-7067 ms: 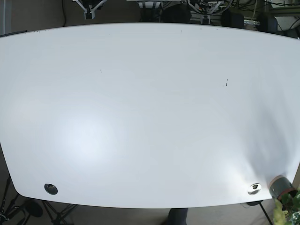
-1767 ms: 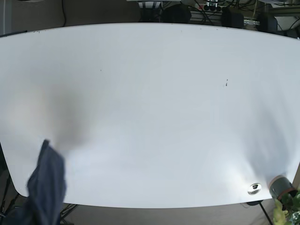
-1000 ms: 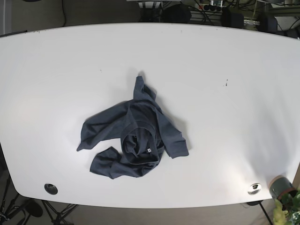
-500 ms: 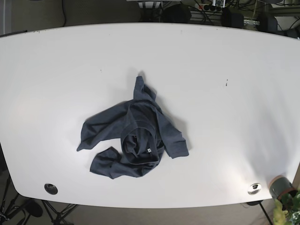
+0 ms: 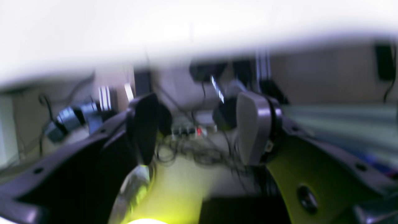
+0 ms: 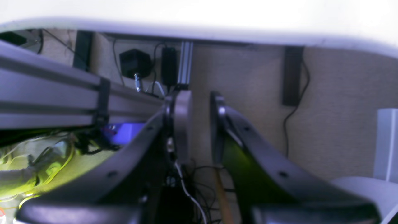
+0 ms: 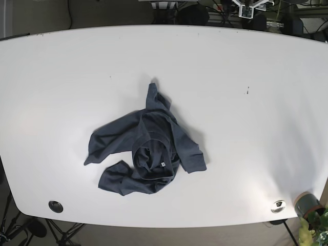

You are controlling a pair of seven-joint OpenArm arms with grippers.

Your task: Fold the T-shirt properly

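Note:
The dark blue T-shirt (image 7: 146,148) lies crumpled in a heap near the middle of the white table (image 7: 256,128), its collar and label turned up. Neither gripper touches it. My left gripper (image 7: 249,7) barely shows beyond the table's far edge at the top right. In the blurred left wrist view that left gripper (image 5: 199,130) is open and empty, hanging below the table edge. My right gripper (image 6: 199,124) is out of the base view; its fingers stand a narrow slit apart with nothing between them.
Two round grommets (image 7: 55,206) (image 7: 278,206) sit near the table's front edge. A potted plant (image 7: 310,210) stands at the front right corner. Cables and equipment (image 7: 195,10) crowd the space behind the far edge.
The T-shirt came in from the front left and landed at mid-table; it has lain still for the last second. My left gripper has come back into sight at the top right.

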